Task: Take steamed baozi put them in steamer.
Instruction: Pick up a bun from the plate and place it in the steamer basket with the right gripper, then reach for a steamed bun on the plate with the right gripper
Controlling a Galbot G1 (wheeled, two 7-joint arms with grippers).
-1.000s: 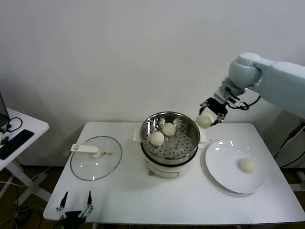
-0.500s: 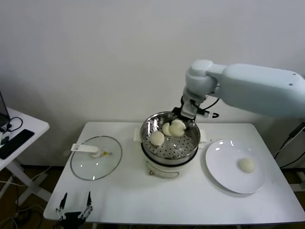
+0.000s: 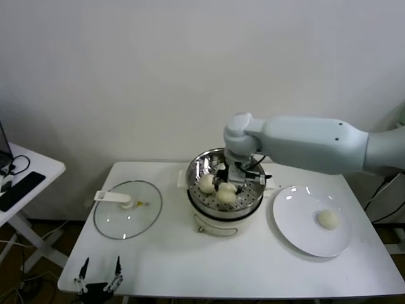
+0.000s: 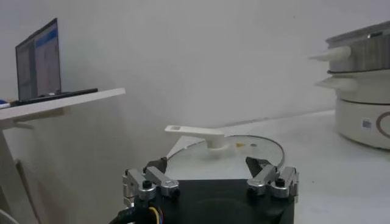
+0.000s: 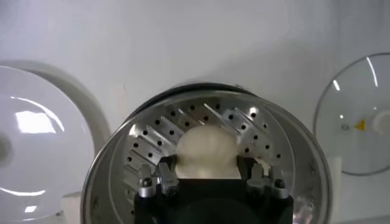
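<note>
The steamer [image 3: 204, 207] is a shiny steel basket with a perforated floor, on a white base at the table's middle. My right gripper [image 3: 229, 182] reaches down inside it, shut on a cream-white baozi [image 3: 226, 194] held low over the floor. In the right wrist view that baozi [image 5: 206, 147] fills the gap of my right gripper [image 5: 207, 169], above the steamer [image 5: 292, 141] floor. Another baozi [image 3: 207, 183] lies in the basket to its left. One more baozi [image 3: 327, 218] rests on the white plate [image 3: 297, 234]. My left gripper [image 3: 99, 277] hangs open and idle above the table's front left corner.
A flat glass lid [image 3: 126, 218] with a white handle lies on the table left of the steamer; the left wrist view shows that lid [image 4: 244, 149] just beyond my left gripper [image 4: 210, 167]. A side table [image 3: 31, 171] with a dark device stands at far left.
My right arm has swung left from beside the steamer's right rim to over the basket, then lowered the held baozi down inside it. The left arm has not moved.
</note>
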